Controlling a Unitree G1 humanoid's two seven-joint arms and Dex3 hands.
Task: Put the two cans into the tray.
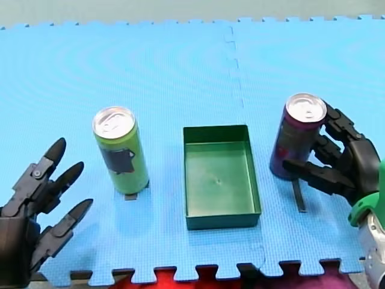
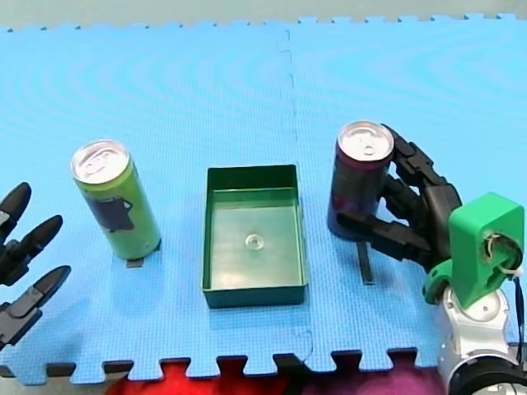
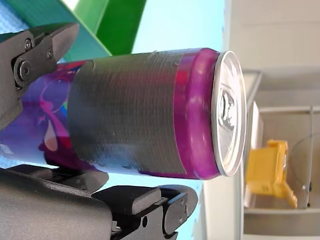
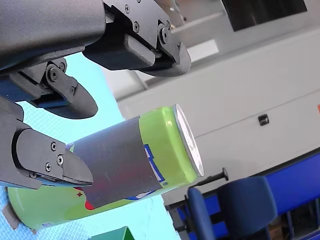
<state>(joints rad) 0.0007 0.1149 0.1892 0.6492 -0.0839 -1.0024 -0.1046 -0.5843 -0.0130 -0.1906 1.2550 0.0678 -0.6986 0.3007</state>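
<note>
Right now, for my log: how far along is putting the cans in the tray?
Done: nothing; the green tray holds no can. In hand: the right hand grips the upright purple can on the mat. Left: both placements; the green can stands apart from the open left hand.

I seem to be working in a lab: blue foam-mat worktop [image 1: 150, 60], grey cabinets [image 4: 250, 95], blue chair [image 4: 227, 205].
</note>
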